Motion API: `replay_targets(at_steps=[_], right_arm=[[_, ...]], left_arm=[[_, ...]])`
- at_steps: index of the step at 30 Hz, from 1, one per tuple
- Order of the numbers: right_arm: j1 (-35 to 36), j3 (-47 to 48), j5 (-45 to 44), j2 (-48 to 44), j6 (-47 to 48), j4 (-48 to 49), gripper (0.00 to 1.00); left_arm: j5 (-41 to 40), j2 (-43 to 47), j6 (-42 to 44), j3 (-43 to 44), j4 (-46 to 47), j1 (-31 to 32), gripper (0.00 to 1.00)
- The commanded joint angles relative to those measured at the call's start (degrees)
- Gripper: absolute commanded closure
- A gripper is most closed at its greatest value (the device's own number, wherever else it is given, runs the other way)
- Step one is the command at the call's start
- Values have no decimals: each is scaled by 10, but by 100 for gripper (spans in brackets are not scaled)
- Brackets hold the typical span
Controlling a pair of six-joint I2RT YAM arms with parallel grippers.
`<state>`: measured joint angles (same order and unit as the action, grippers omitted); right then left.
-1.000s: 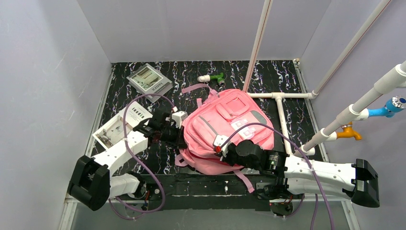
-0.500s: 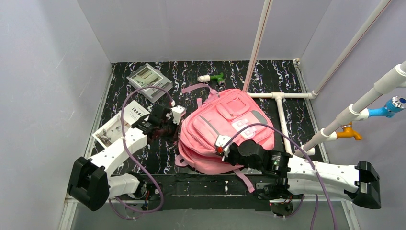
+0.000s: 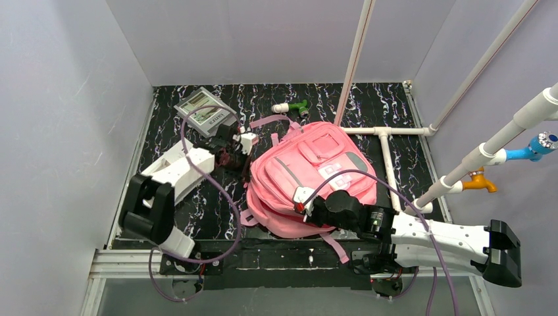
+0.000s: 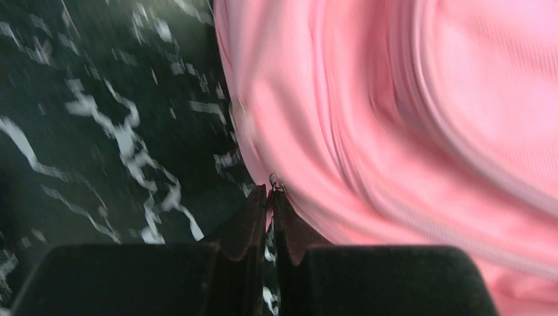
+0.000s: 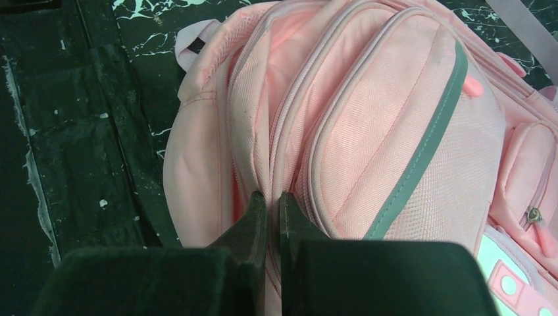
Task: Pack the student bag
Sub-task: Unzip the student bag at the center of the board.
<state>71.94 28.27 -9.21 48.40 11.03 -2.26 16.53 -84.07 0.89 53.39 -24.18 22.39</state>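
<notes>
A sweep across the tabletop (image 3: 197, 204)
The left arm (image 3: 187, 168) carried its pinched fingers (image 4: 256, 217) farther back along the student bag's (image 3: 316, 164) left edge.

White arms (image 3: 434, 236) with black joints carry purple cables (image 3: 224, 193)

A short line of dark lettering is running along the near edge of the grey box (image 3: 205, 112), lying on the desk just left of the student bag (image 3: 296, 171); it is showing too small to read. Nothing else is showing legible text.
</notes>
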Motion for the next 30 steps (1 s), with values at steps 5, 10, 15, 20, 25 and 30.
replay_targets(at_steps=[5, 10, 15, 20, 25, 30], right_arm=[[1, 32, 35, 7, 19, 13, 99], [1, 52, 14, 18, 16, -7, 99], [1, 60, 34, 39, 18, 8, 99], [1, 71, 40, 49, 25, 7, 99], [1, 73, 29, 57, 21, 16, 99], [1, 96, 0, 75, -13, -6, 99]], left_arm=[[100, -108, 58, 135, 89, -35, 100], [56, -62, 77, 122, 29, -47, 100], [9, -68, 29, 106, 87, -73, 100], [87, -152, -56, 161, 164, -73, 100], [119, -234, -97, 234, 140, -73, 100], [92, -158, -126, 172, 129, -80, 100]])
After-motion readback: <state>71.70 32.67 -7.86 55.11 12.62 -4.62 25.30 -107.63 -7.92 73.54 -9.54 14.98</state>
